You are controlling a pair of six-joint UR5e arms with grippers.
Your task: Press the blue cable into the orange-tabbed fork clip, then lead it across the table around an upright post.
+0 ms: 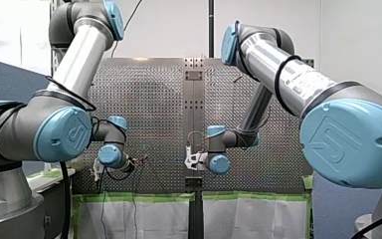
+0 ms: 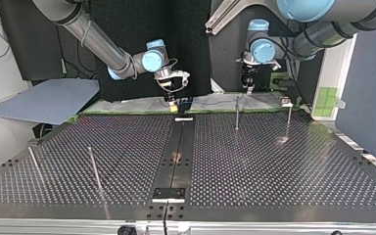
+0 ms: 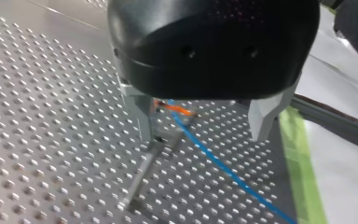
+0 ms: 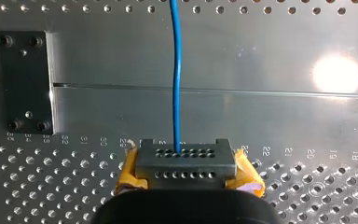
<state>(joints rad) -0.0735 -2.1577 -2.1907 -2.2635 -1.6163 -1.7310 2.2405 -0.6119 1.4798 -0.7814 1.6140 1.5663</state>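
Note:
In the left wrist view my left gripper (image 3: 203,135) is open above the perforated plate, with bare metal fingers (image 3: 137,116). The blue cable (image 3: 223,165) runs on the plate between them, up to the orange-tabbed fork clip (image 3: 176,109) under the gripper body. I cannot tell whether it sits in the clip. A thin upright post (image 3: 142,170) stands right beside one finger. In the right wrist view my right gripper (image 4: 186,175) is shut, its yellow pads (image 4: 128,175) on a dark connector block (image 4: 182,161). The blue cable (image 4: 176,79) leaves that block straight ahead.
At the top view's far edge my right gripper (image 2: 172,95) hangs over the middle seam and my left gripper (image 2: 247,87) over a post (image 2: 237,115). Another post (image 2: 289,122) stands further right, and two slanted rods (image 2: 95,169) at the left. Green tape (image 3: 300,168) edges the plate.

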